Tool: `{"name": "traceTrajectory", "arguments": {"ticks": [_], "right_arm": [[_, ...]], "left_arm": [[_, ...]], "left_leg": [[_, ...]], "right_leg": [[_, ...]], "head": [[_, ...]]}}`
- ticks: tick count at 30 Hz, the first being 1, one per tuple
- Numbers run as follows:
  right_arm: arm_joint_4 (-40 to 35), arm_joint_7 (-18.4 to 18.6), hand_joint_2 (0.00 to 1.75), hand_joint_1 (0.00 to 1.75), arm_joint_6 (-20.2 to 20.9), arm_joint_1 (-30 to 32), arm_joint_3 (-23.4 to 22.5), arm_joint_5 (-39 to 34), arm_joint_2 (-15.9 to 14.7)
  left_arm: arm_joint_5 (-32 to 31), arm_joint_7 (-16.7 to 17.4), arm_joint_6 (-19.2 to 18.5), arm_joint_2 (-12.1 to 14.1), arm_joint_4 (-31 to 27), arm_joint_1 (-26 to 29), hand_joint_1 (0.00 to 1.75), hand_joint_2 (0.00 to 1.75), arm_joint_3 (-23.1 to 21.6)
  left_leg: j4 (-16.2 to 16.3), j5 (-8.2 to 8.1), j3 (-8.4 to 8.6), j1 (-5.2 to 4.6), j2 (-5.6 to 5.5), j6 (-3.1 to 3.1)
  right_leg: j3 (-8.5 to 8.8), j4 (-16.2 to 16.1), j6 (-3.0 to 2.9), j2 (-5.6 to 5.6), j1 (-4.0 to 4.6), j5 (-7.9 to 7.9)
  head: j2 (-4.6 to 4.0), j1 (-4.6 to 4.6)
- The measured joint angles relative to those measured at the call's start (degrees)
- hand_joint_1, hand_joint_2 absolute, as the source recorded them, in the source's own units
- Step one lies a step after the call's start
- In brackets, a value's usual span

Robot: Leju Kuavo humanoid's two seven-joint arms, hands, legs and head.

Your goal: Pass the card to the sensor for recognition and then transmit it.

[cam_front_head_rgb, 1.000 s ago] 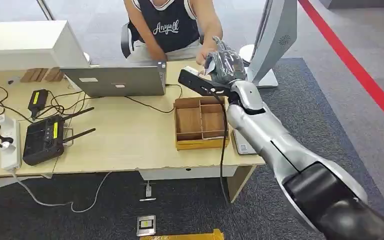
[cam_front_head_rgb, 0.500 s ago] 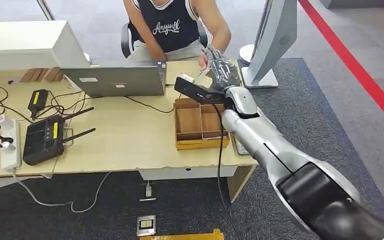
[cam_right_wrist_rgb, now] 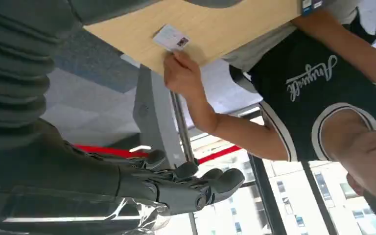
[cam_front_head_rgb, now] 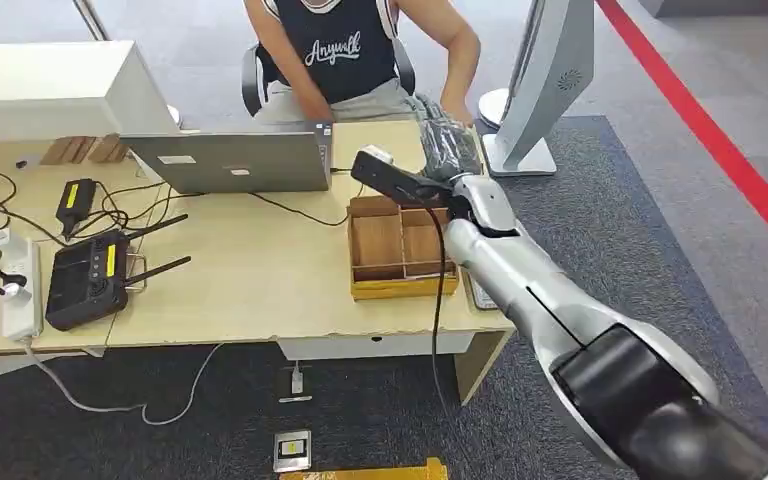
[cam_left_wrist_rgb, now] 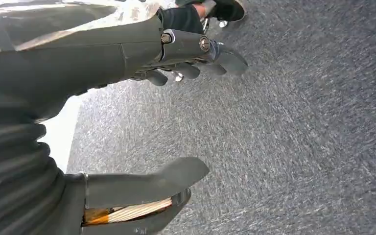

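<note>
Card (cam_right_wrist_rgb: pixel 171 37) position: flat against the pale worktop (cam_front_head_rgb: pixel 260 270), with the fingertips of a seated person's hand (cam_right_wrist_rgb: pixel 182 74) on one edge. We judge the handover done or nearly so, since the right robot hand (cam_right_wrist_rgb: pixel 176 183) holds nothing; its fingers are extended and lightly spread, well apart from the card. In the head view the right robot hand reaches past the wooden tray (cam_front_head_rgb: pixel 400 250) toward the far edge of the worktop, near the base of a grey stand (cam_front_head_rgb: pixel 550 70).

The left robot hand (cam_left_wrist_rgb: pixel 176 122) hangs over grey carpet, thumb and fingers apart and holding nothing.

We judge the card to be thin, light, stiff and smooth-faced. Lying flat, it offers little to catch, so it would be best pinched by a short edge where one overhangs, with gentle pressure to avoid bending or slipping.
</note>
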Motion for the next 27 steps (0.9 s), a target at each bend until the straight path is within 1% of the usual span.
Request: {"name": "traceTrajectory", "arguments": {"ticks": [1, 2, 3, 6, 11, 15, 18, 24, 27], "right_arm": [[0.2, -0.6, 0.00, 0.00, -0.5, 0.0, 0.0, -0.8, 0.0], [0.2, -2.2, 1.75, 0.00, -1.5, 0.0, -0.3, -3.0, 0.0], [-1.7, -6.6, 1.75, 0.00, -0.7, 1.4, -1.3, -9.2, -0.3], [-5.0, -7.1, 1.75, 0.00, -0.1, 3.5, -1.8, -10.7, -1.0], [-12.8, -6.4, 1.75, 0.00, 0.7, 9.0, -1.8, -11.6, -3.3], [-17.0, -6.2, 1.75, 0.00, 1.0, 11.0, -1.8, -11.6, -4.7], [-20.5, -6.1, 1.75, 0.00, 2.0, 13.0, -1.8, -11.7, -6.0], [-28.1, -3.9, 1.75, 0.00, 4.4, 19.0, -1.4, -8.7, -8.8], [-30.6, -3.4, 1.75, 0.00, 4.7, 21.1, -1.1, -8.4, -10.1]], "left_arm": [[0.0, 0.1, 0.1, 0.0, 0.0, 0.1, 0.00, 1.75, 0.0], [0.4, 0.2, 0.2, 0.0, 0.0, 0.4, 0.00, 1.75, 0.0], [1.4, 0.0, 0.8, 0.0, 0.0, 1.0, 0.00, 1.75, 0.0], [1.6, 0.0, 0.8, 0.0, 0.0, 1.2, 0.00, 1.75, 0.1], [2.0, 0.2, 0.8, 0.0, 0.0, 1.3, 0.00, 1.75, 0.2], [2.1, 0.2, 0.8, 0.1, 0.0, 1.3, 0.00, 1.75, 0.2], [2.5, 0.4, 0.8, 0.1, 0.0, 1.3, 0.00, 1.75, 0.3], [2.7, 0.6, 0.8, 0.3, 0.0, 1.4, 0.00, 1.75, 1.2], [2.7, 0.3, 1.0, 0.3, 0.0, 1.3, 0.00, 1.75, 1.5]], "left_leg": [[0.0, 0.00, 0.00, 0.00, 0.00, 0.00], [0.0, 0.00, 0.01, 0.00, 0.00, 0.00], [0.0, 0.00, 0.03, 0.00, 0.01, 0.00], [0.0, 0.00, 0.02, 0.00, 0.01, 0.00], [0.0, -0.01, 0.01, 0.00, 0.00, 0.00], [0.0, -0.01, 0.02, 0.00, 0.01, 0.00], [0.0, -0.01, 0.05, 0.01, 0.00, 0.00], [0.0, -0.02, 0.03, 0.00, 0.00, 0.00], [0.0, -0.02, 0.03, 0.00, 0.00, 0.01]], "right_leg": [[0.00, 0.0, 0.00, 0.00, 0.00, 0.00], [0.00, 0.0, 0.00, 0.00, 0.00, 0.00], [0.00, 0.0, 0.00, 0.00, 0.00, 0.00], [-0.01, 0.0, 0.00, 0.00, 0.00, -0.01], [0.00, 0.0, 0.01, 0.00, 0.00, -0.01], [-0.01, 0.0, 0.00, 0.00, 0.00, -0.01], [0.03, 0.0, 0.00, 0.00, 0.01, -0.03], [0.01, 0.0, 0.01, 0.00, 0.00, -0.03], [0.00, 0.0, 0.01, 0.00, 0.00, -0.04]], "head": [[0.00, 0.00], [0.00, 0.00], [0.00, 0.00], [0.00, 0.00], [0.00, 0.00], [0.00, 0.00], [0.00, 0.00], [0.00, 0.00], [0.00, 0.00]]}}
